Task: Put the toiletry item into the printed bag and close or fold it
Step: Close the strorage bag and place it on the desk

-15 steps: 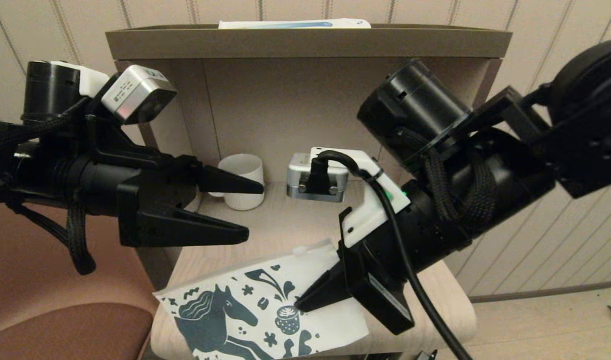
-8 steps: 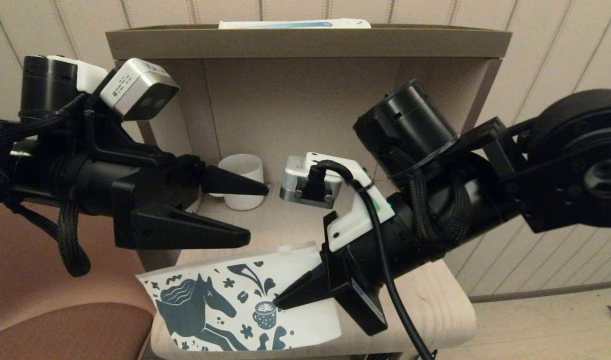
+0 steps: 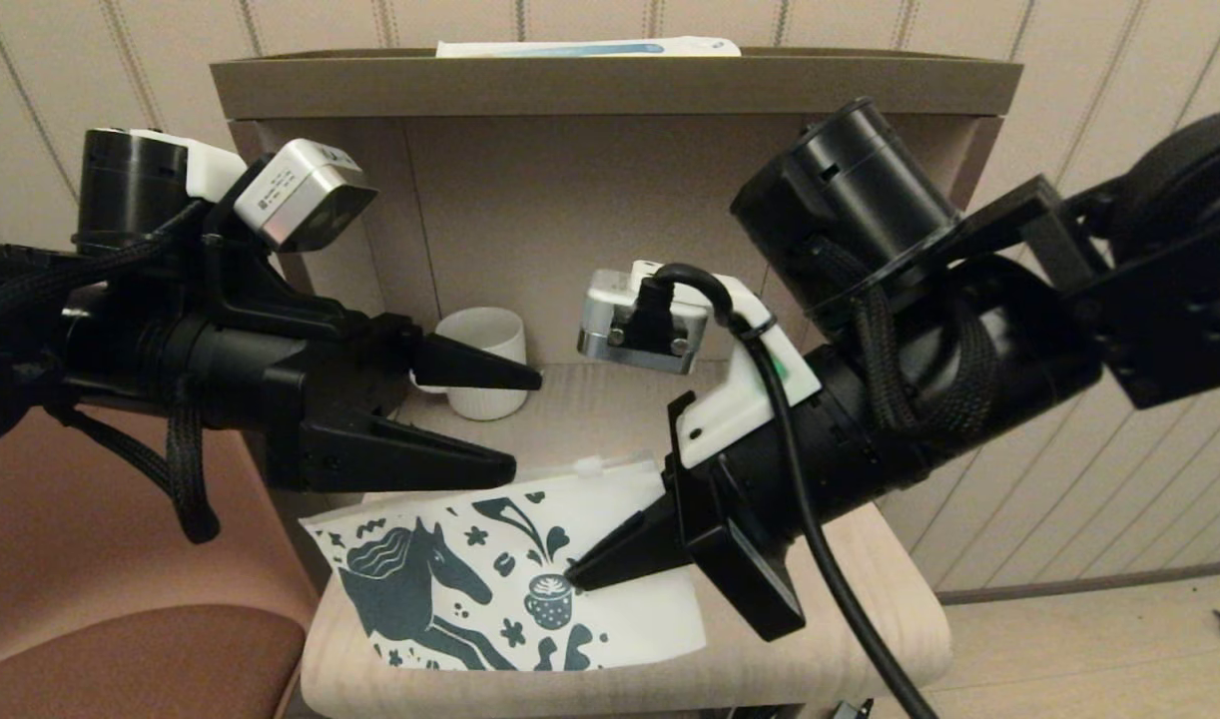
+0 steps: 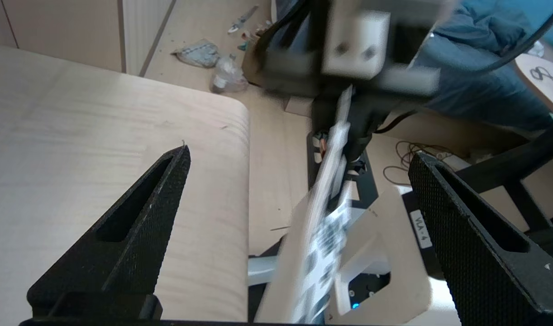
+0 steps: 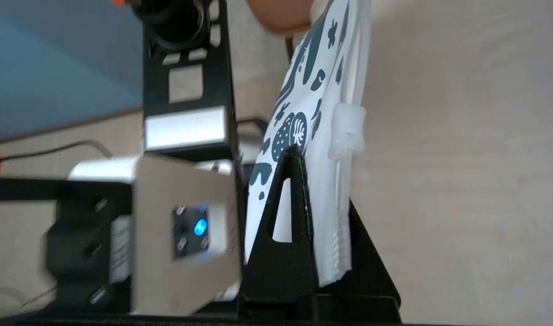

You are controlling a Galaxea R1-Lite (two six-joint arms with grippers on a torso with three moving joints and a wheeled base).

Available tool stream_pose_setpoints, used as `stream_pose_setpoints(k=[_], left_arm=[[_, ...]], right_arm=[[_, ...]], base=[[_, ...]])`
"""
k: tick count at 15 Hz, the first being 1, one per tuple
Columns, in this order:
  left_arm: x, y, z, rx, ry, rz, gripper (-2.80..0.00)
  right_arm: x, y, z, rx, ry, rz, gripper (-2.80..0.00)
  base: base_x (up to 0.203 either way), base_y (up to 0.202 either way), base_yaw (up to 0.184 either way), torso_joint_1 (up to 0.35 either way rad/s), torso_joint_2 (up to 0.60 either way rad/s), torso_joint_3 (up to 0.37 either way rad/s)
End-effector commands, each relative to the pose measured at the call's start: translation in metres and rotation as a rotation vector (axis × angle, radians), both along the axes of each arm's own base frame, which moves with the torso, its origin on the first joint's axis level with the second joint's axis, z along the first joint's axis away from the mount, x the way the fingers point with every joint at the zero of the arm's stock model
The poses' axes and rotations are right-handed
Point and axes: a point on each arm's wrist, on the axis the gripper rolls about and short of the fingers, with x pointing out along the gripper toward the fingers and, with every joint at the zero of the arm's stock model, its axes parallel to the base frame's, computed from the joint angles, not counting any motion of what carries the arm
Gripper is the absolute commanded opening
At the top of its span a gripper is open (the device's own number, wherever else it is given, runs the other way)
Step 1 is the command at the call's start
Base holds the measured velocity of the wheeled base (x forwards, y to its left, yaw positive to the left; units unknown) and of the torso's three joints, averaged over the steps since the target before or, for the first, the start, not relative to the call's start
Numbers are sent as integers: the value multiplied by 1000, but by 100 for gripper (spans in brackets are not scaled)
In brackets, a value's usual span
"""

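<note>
The printed bag (image 3: 470, 589), white with a dark teal horse and cup, hangs over the front of the pale wooden board (image 3: 870, 619). My right gripper (image 3: 580, 579) is shut on the bag's right end, by the zip edge. In the right wrist view the bag (image 5: 321, 90) stands edge-on between the shut fingers of that gripper (image 5: 321, 190), its zip slider (image 5: 347, 131) just past them. My left gripper (image 3: 527, 421) hovers open above the bag's left half, holding nothing. In the left wrist view the bag (image 4: 321, 226) is a blur between the wide-apart fingers. The toiletry item is out of view.
A cream ribbed mug (image 3: 482, 359) stands at the back of the board, behind my left gripper's fingers. A long white-and-blue box (image 3: 590, 47) lies on the top shelf (image 3: 610, 85). A brown seat (image 3: 121, 659) is at the lower left.
My right gripper carried the bag to the left, then back to the right and slightly up. The left arm shifted a little to the right and stayed open.
</note>
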Motion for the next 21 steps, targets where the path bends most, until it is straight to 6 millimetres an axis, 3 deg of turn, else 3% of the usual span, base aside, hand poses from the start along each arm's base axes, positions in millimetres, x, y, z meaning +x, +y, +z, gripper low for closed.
stream_pose_setpoints(k=[1,8,21], left_arm=[[3,-1,-2,0,12,-7,0],[-5,2,12,-17,43,-9,0],[-8,3,11,-16,35,-5,0]], right_arm=[[-4,-4,11,-27,18,1,-280],[-1,7,13,22,50,56,-280],[1,8,17,33,41,46,-280]], base=[[0,0,0,0,0,0],[0,0,0,0,0,0],[0,0,0,0,0,0]])
